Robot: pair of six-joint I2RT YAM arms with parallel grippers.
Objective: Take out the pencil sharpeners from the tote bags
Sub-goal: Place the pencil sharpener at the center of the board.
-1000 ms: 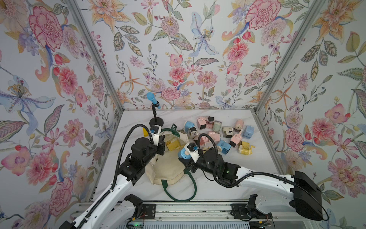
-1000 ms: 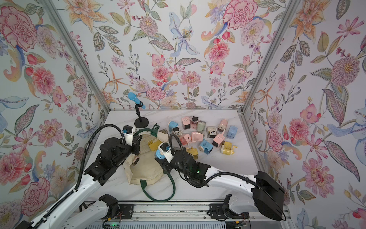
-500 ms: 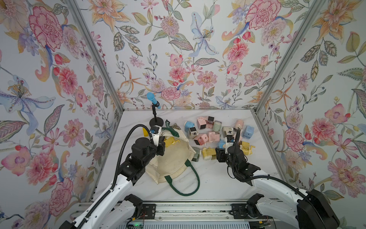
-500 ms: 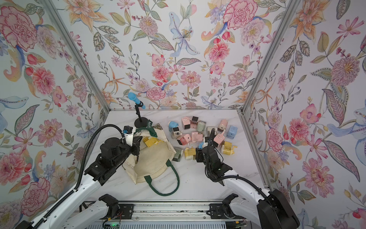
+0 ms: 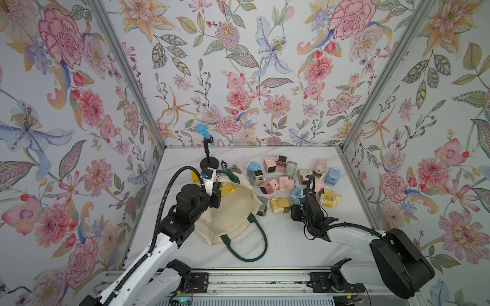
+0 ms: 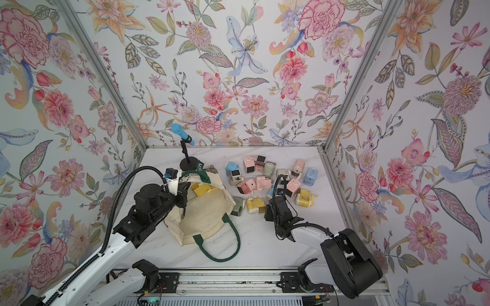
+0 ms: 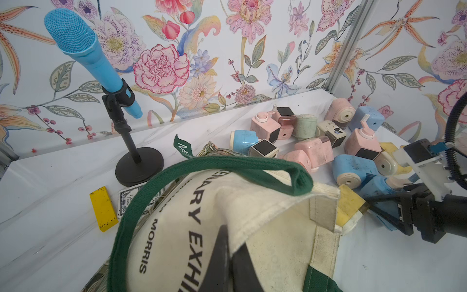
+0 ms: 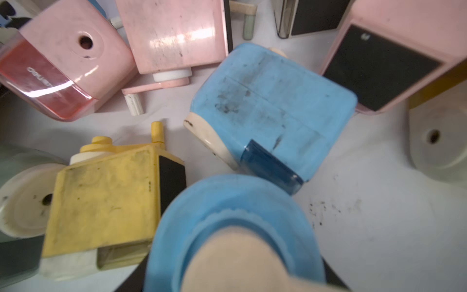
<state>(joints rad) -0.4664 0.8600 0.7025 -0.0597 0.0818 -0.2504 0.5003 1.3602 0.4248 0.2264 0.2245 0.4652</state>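
Gripping a blue pencil sharpener (image 8: 227, 202) in the right gripper (image 7: 379, 206) at the near edge of the pile (image 5: 286, 182), crank end facing the wrist (image 7: 444, 215), long axis running out from it. Pinches tote bag (image 5: 233, 214) canvas in the closed left gripper (image 7: 232, 240), left of the pile.

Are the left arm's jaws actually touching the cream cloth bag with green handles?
Touching. The left wrist view shows the left gripper with its dark jaws shut on a raised fold of the cream canvas tote bag.
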